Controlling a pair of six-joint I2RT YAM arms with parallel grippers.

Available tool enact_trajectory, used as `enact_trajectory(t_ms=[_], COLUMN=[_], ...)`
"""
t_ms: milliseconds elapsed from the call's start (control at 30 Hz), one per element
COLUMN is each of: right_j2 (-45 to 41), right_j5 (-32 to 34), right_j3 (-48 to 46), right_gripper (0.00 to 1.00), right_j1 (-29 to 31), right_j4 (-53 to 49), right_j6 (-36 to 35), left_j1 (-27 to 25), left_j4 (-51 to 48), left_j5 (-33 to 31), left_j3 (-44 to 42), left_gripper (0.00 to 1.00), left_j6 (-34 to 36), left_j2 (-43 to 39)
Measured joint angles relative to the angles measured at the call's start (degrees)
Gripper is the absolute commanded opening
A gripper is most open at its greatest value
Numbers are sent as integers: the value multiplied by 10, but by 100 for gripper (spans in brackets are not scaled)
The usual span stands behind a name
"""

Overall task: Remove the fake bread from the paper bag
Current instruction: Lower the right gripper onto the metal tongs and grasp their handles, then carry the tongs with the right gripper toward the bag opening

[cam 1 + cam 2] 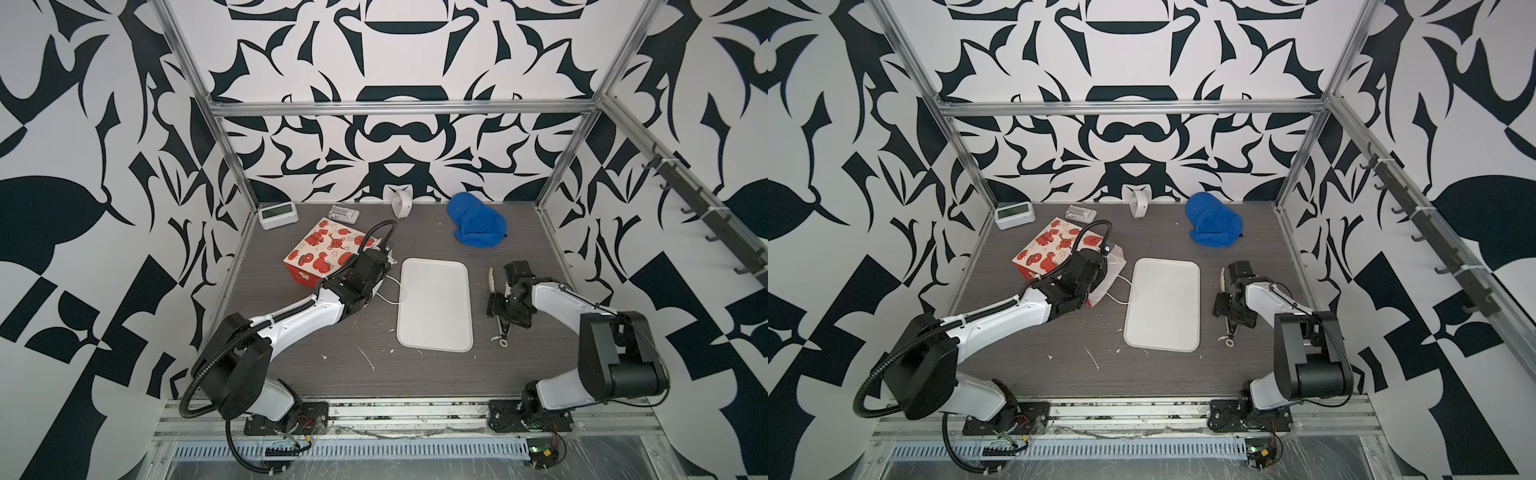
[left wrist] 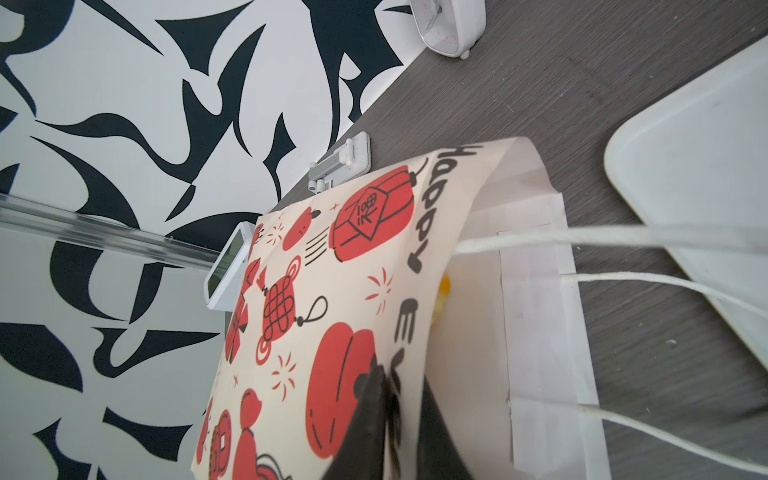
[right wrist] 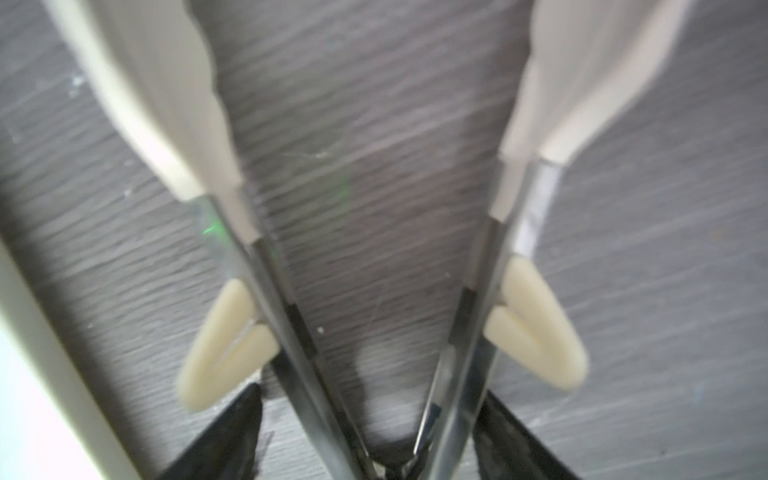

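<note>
Bread [image 2: 444, 286] shows only as a sliver of glossy yellow-orange just inside the mouth of the bag [image 1: 324, 249], so its shape and heading cannot be told. The bag lies on its side at the left back of the table [image 1: 332, 374], printed face up. Its long axis runs left to right, with the closed bottom toward the left wall and the open mouth pointing right at the tray [image 1: 434, 307]. The left gripper [image 2: 399, 386] pinches the bag's upper wall at the mouth rim. One black finger is on the printed outside and the other inside, pressed together on the paper. The bread sliver lies under that held wall, a little farther along the rim from the fingers. White cords [image 2: 623, 237] trail from the mouth toward the tray, one loop reaching its left edge. The tray lies flat mid-table, just beside the bag. Right of it, well apart from the bag, the right gripper [image 3: 374, 436] sits low over the table, open around the metal arms of tongs. The tongs stand spread, white tips apart.
</note>
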Motion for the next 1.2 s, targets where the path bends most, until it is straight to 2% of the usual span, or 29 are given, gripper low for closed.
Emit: enact_trajectory(t_ms=[100,200,233,267,300,333,633,733,867,967,1200], right_j2=[4,11,13,13,14,14,-5,-41,-99,-111,-79], right_j5=[-2,-2,-3,-4,-7,-12,-12,-18,-60,-98,-222], right_j3=[4,9,10,12,12,12,1,-6,3,37,120], right_gripper=[75,57,45,28,17,13,12,12,12,12,12], right_j1=[-5,-7,-9,-10,-10,-10,-9,-9,1,53,257], right_j4=[0,0,-1,0,2,5,2,-24,-59,-90,-58], right_j6=[0,1,0,-2,-2,-5,-1,-2,-8,-23,-35], left_j1=[0,0,0,0,0,0,0,0,0,0,0], left_j4=[0,-1,-2,-3,-4,-4,-5,-7,-11,-14,-17], left_j5=[0,0,0,0,0,0,0,0,0,0,0], left_j3=[0,0,0,0,0,0,0,0,0,0,0], left_gripper=[14,13,13,13,13,13,13,13,13,13,13], left_j6=[0,0,0,0,0,0,0,0,2,4,6], left_j2=[-3,-7,-8,-8,-8,-8,-9,-11,-15,-18,-18])
